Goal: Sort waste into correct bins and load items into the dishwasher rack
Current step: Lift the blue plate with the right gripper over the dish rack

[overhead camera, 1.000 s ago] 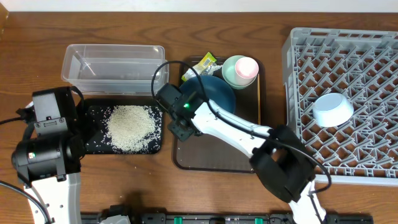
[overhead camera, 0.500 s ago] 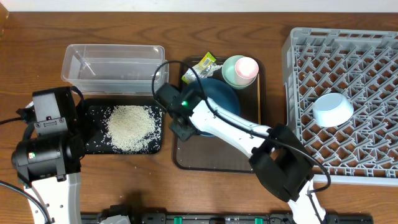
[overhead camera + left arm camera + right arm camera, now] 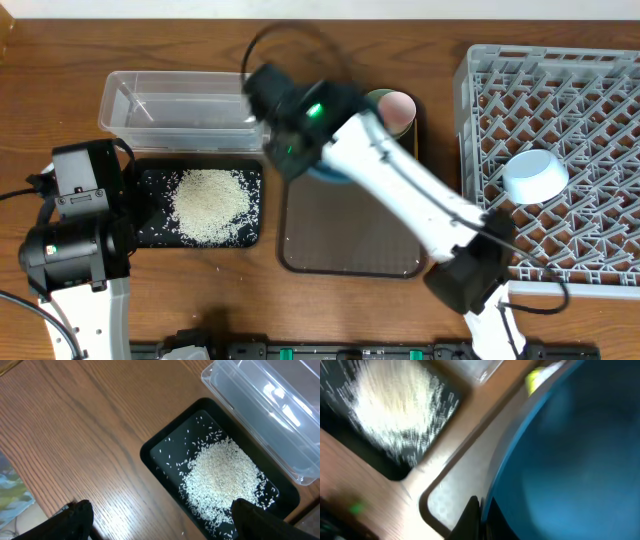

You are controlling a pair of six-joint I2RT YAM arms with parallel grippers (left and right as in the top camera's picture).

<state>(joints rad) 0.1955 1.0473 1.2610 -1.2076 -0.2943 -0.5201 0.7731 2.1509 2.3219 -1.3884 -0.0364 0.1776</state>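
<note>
My right gripper point(image 3: 479, 510) is shut on the rim of the dark-blue plate point(image 3: 570, 460) and holds it tilted above the brown serving tray point(image 3: 451, 502). In the overhead view that gripper point(image 3: 287, 160) is blurred, with a sliver of the plate point(image 3: 325, 178) under the arm. The rice point(image 3: 210, 203) lies heaped in the black tray point(image 3: 150, 232). The clear tub point(image 3: 180, 105) is empty. The pink cup point(image 3: 400, 107) sits in the mint-green bowl point(image 3: 373, 100). The light-blue bowl point(image 3: 534, 175) lies in the dishwasher rack point(image 3: 570, 90). My left gripper point(image 3: 162, 521) is open left of the rice point(image 3: 220, 477). A bit of the yellow-green wrapper point(image 3: 535, 377) shows.
The brown serving tray point(image 3: 340, 250) lies between the black tray and the rack. The right arm point(image 3: 400, 195) stretches across it and hides its far left corner. The left arm's base point(image 3: 75, 235) stands at the table's front left. I cannot make out the chopstick.
My right gripper has lifted the dark-blue plate off the serving tray and swung up and away from me, fast enough to blur. The left arm has not moved.
</note>
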